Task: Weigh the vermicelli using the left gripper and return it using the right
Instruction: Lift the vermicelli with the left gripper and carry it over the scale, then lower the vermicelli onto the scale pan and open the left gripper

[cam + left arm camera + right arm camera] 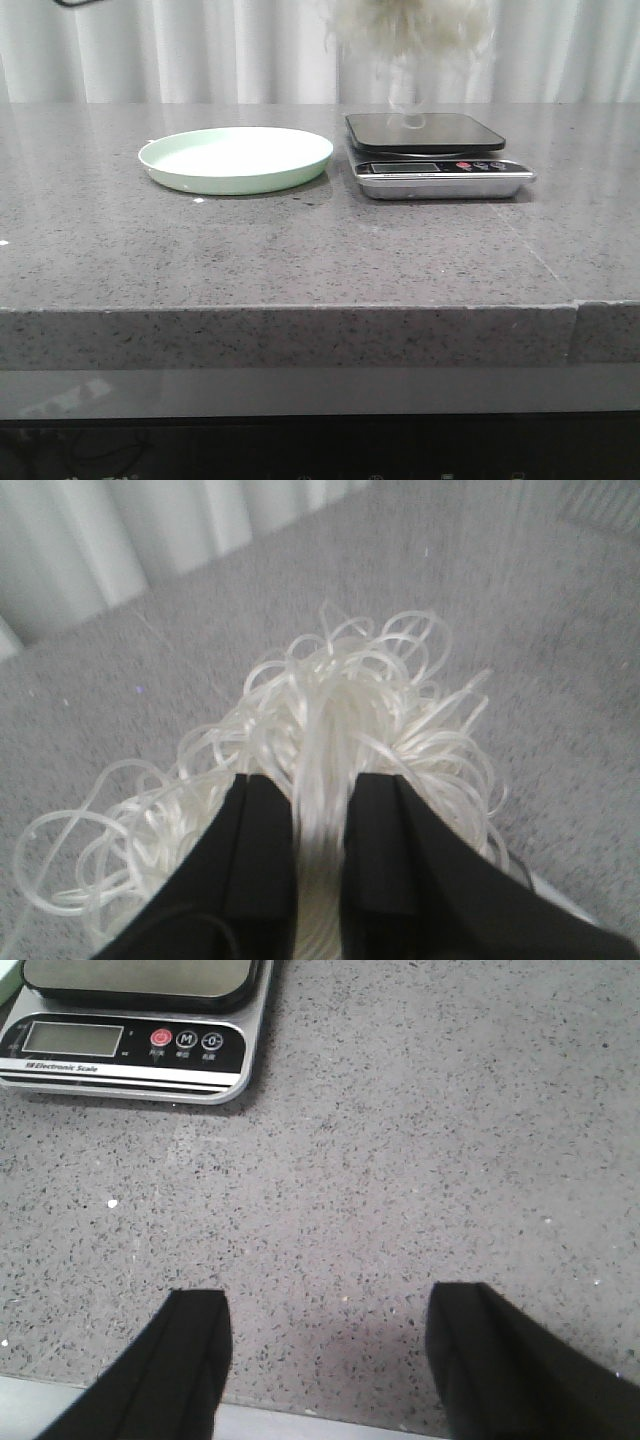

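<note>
Nearest you runs the front edge of the grey speckled stone surface (300, 260). On it the empty pale green round plate (236, 158) sits just left of the silver digital kitchen scale (437, 160) with its black weighing pad. The fluffy mound of whitish curly vermicelli (412, 25) hangs above that pad, apart from it, strands trailing downward. Your left gripper (318, 855) has its black fingers clamped on the strands. Your right gripper (325, 1360) hovers over bare stone near the scale, fingers wide apart.

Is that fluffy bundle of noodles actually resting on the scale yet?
Apart. The front view shows the vermicelli hanging high above the scale, whose black platform is bare, with curtain showing between them.
</note>
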